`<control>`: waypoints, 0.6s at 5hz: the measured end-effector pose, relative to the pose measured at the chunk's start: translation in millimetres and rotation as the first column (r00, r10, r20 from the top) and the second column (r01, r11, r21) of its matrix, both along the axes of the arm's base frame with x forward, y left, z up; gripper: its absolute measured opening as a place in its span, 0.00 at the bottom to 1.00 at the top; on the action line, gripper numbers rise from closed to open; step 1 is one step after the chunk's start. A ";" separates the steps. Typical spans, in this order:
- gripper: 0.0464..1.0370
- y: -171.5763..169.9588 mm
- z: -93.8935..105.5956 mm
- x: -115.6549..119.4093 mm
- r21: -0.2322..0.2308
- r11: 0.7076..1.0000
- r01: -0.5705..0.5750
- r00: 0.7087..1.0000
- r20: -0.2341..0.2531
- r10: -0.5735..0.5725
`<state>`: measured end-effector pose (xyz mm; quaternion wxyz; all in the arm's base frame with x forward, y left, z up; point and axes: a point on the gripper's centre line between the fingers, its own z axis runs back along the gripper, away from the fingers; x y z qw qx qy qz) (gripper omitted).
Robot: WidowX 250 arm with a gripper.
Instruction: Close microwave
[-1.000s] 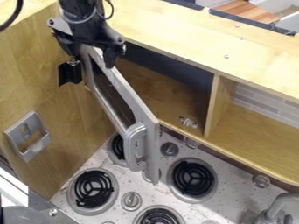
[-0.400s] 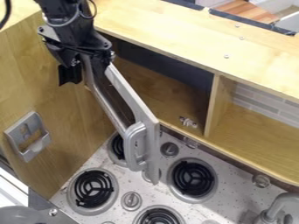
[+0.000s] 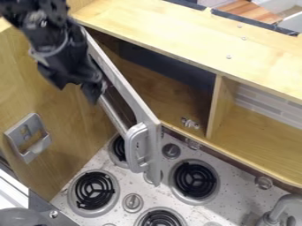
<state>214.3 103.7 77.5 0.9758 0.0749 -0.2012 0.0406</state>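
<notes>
Cabinet (image 3: pixel 159 17): standing above the stovetop (image 3: pixel 150 193)
Microwave door (image 3: pixel 126 88): hanging open, jutting over the stovetop
Tool (image 3: pixel 75 86): hovering near the door's outer face; blur is hiding whether it's clenched or released
Handle (image 3: pixel 132 148): protruding near the door's free edge

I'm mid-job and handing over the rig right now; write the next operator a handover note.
Gripper: the black two-finger gripper is at the door's handle side, toward its upper-left end in view; contact unclear.
Things: the silver-grey microwave door with its looped grey handle stands wide open from the wooden compartment.
Done: closing not complete.
Left: swing the door shut, probably by pushing its handle side.
</notes>
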 end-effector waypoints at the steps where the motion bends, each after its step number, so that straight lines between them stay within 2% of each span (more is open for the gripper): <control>1: 0.96 -11.3 -4.2 -10.8 0.012 0.998 0.055 0.998 -0.001 -0.055; 2: 0.96 -25.9 -15.4 -14.7 0.037 0.994 0.104 0.995 -0.011 -0.104; 3: 0.96 -33.7 -28.7 -6.9 0.043 0.992 0.118 0.993 -0.027 -0.117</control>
